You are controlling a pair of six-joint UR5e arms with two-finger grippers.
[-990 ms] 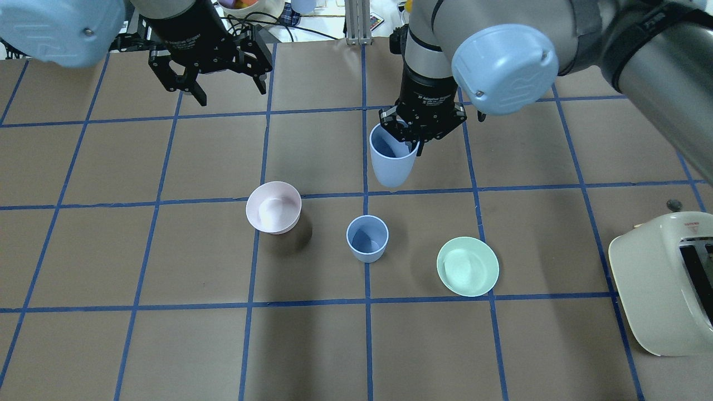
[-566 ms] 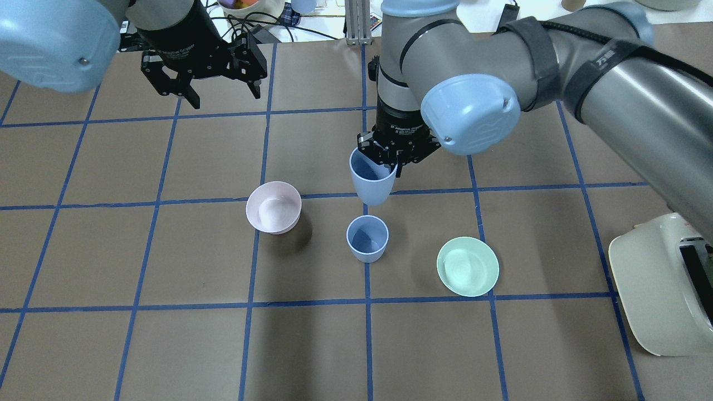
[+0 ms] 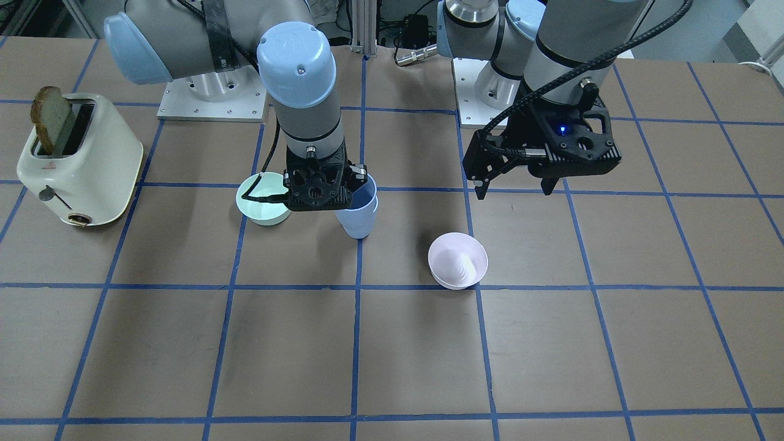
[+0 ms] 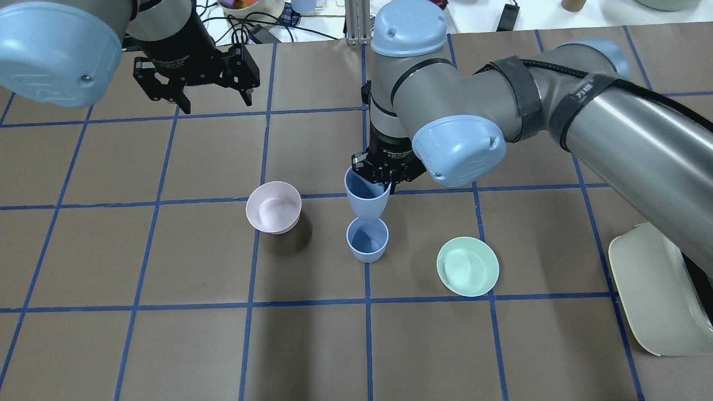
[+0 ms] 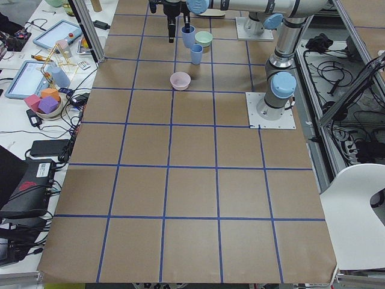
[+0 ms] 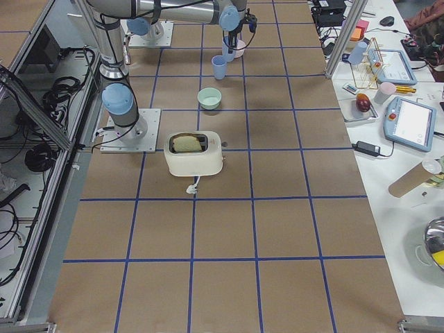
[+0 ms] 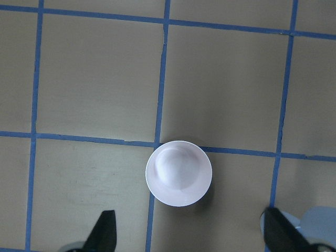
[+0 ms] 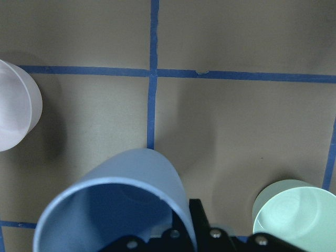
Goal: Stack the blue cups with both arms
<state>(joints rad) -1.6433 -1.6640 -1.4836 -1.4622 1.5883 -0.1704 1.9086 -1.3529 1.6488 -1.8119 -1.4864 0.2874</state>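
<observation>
The right gripper (image 4: 384, 177) pinches the held cup (image 4: 366, 199) by its rim above the standing cup (image 4: 367, 240). The plastic looks light, stiff and probably slick. The left gripper (image 4: 214, 103) gapes empty.

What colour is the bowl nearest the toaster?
The bowl is mint green, clearest in the overhead exterior view.

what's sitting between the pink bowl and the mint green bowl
The standing blue cup, clearest in the overhead view. The right pincer holds the other blue cup close to it.
</observation>
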